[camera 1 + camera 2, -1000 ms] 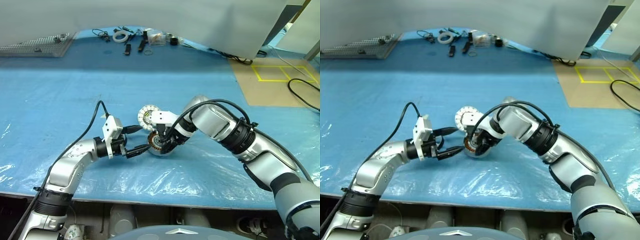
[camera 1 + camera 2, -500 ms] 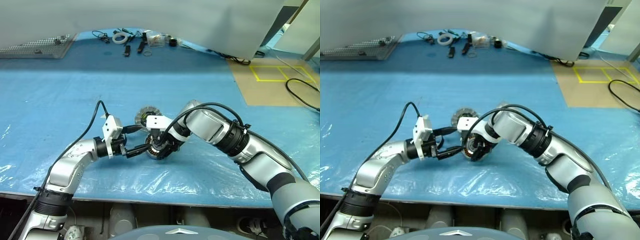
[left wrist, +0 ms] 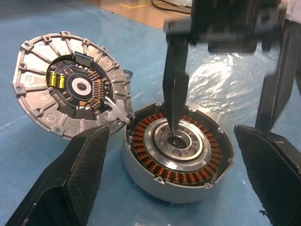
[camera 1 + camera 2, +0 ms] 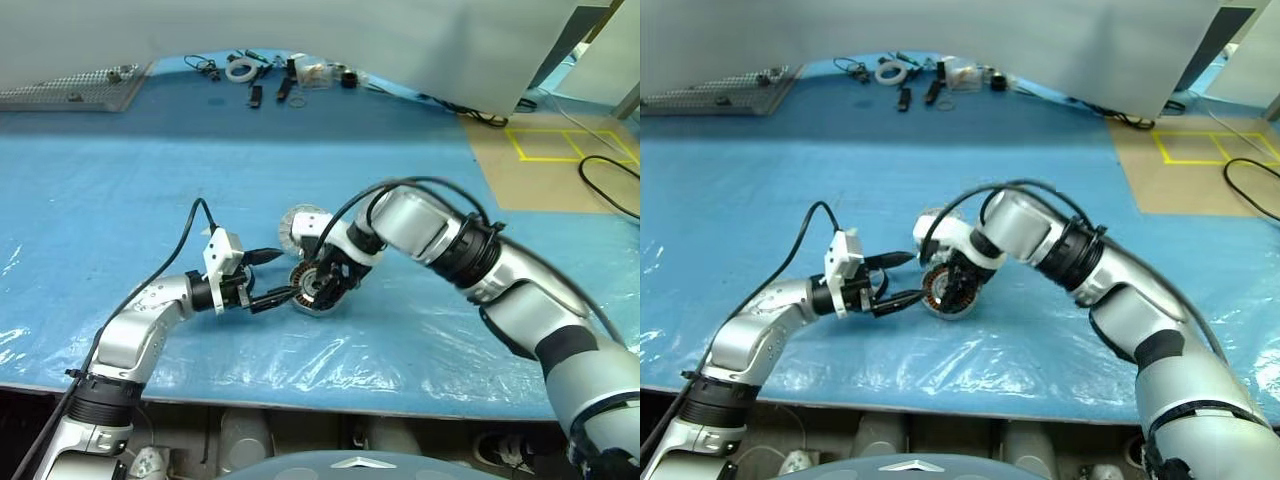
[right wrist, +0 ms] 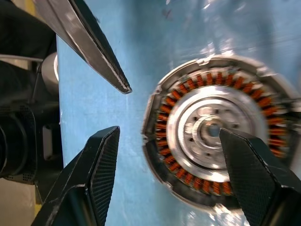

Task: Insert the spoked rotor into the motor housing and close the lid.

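Note:
The spoked rotor (image 3: 178, 143), a copper-wound ring around a silver centre, sits inside the silver-grey motor housing (image 3: 155, 181) on the blue sheet. The lid (image 3: 44, 87) leans tilted just behind the housing, touching its rim, with its dark hub and circuit face showing. My right gripper (image 4: 322, 283) hangs open above the housing. One of its fingers (image 3: 175, 84) points down at the rotor's centre hole, and the other stands outside the rim. My left gripper (image 4: 278, 277) is open and level, its fingers flanking the housing without touching it.
The table is covered in crinkled blue plastic sheet (image 4: 120, 190). Small tools and cables (image 4: 270, 75) lie along the far edge, with a metal mesh tray (image 4: 70, 90) at the far left. Brown floor with yellow tape (image 4: 560, 150) lies to the right.
My right gripper has opened wider and lifted a little above the rotor. The lid, partly hidden half a second ago, is now more hidden from my eyes. The left arm has stayed still.

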Robot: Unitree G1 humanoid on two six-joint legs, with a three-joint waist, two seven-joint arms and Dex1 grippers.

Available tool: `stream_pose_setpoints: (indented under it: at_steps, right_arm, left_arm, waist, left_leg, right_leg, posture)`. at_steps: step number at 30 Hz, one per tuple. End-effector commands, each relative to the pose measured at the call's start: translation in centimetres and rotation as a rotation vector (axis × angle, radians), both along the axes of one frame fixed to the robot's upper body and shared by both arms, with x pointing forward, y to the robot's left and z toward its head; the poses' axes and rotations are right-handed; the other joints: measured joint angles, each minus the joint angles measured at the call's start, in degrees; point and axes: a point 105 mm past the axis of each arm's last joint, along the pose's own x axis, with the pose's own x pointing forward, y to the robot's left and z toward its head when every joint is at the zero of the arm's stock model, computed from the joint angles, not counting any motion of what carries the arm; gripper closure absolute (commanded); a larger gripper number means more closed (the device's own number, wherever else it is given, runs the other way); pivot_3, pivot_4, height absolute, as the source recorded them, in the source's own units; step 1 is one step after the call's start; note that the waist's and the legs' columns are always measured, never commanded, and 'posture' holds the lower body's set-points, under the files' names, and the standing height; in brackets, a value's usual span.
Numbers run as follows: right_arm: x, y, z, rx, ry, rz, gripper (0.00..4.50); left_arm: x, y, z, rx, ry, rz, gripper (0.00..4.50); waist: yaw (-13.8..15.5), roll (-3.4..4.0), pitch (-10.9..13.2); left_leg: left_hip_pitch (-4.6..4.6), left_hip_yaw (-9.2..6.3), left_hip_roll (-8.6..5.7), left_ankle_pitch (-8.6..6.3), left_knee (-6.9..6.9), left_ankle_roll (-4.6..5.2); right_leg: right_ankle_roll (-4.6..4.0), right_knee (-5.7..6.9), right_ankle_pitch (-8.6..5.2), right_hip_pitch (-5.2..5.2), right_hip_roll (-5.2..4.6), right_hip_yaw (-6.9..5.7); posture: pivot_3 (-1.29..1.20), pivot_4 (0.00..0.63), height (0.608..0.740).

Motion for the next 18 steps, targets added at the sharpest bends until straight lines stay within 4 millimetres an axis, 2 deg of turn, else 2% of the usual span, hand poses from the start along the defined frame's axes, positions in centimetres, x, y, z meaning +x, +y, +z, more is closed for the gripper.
stream_pose_setpoints:
  at_steps: [1,6,8,11,13,15,18]
  right_arm:
    - [-0.7,0.4,3.1,0.074,-0.021,0.033,0.92]
    - [-2.4,0.1,4.8,0.114,0.008,0.061,0.92]
    - [-2.3,-0.4,5.6,0.147,-0.037,0.092,0.92]
    - [-0.5,-2.1,5.4,0.151,-0.201,0.126,0.92]
    - [1.2,-3.7,4.6,0.159,-0.255,0.058,0.92]
    - [2.6,-5.6,3.8,0.217,-0.307,-0.059,0.92]
    - [3.8,-6.8,4.3,0.421,-0.314,-0.28,0.92]
  left_arm:
    - [0.1,0.1,0.9,-0.006,-0.04,-0.014,0.0]
    - [0.2,0.0,0.9,-0.002,-0.037,-0.026,0.0]
    - [0.2,0.0,1.2,-0.004,-0.043,-0.032,0.0]
    - [0.2,0.0,1.7,-0.017,-0.057,-0.04,0.0]
    - [0.0,0.0,1.9,-0.021,-0.061,-0.045,0.0]
    - [-0.2,0.1,2.0,-0.019,-0.065,-0.042,0.0]
    - [-0.5,0.4,2.0,-0.012,-0.063,-0.034,0.0]
  waist:
    - [0.0,0.0,0.0]
    - [0.2,0.0,0.0]
    - [0.2,0.0,0.0]
    - [0.3,-0.02,0.0]
    - [0.4,-0.04,0.0]
    - [0.4,-0.05,0.0]
    - [0.4,-0.03,0.0]
  left_leg:
    - [-0.03,0.0,0.02,0.0,-0.1,-0.01]
    - [-0.28,-0.04,0.1,-0.01,-0.24,-0.03]
    - [-0.3,-0.04,0.11,-0.01,-0.23,-0.03]
    - [-0.29,-0.06,0.12,-0.02,-0.2,-0.05]
    - [-0.29,-0.06,0.11,-0.02,-0.13,-0.05]
    - [-0.25,-0.06,0.11,-0.02,-0.08,-0.05]
    - [-0.29,-0.05,0.05,-0.02,-0.04,-0.04]
  right_leg:
    - [0.05,-0.13,0.03,0.0,0.02,-0.04]
    - [0.2,-0.48,0.13,-0.02,0.25,-0.16]
    - [0.21,-0.49,0.13,-0.04,0.26,-0.16]
    - [0.21,-0.45,0.14,-0.05,0.23,-0.17]
    - [0.2,-0.43,0.13,-0.05,0.12,-0.15]
    - [0.15,-0.44,0.1,0.04,0.11,-0.13]
    - [0.21,-0.44,0.14,0.01,0.08,-0.09]
  posture:
    - [0.0,0.15,0.74]
    - [0.0,0.15,0.74]
    - [0.0,0.15,0.74]
    - [0.0,0.15,0.74]
    - [0.0,0.15,0.74]
    - [0.0,0.15,0.74]
    - [0.0,0.15,0.74]
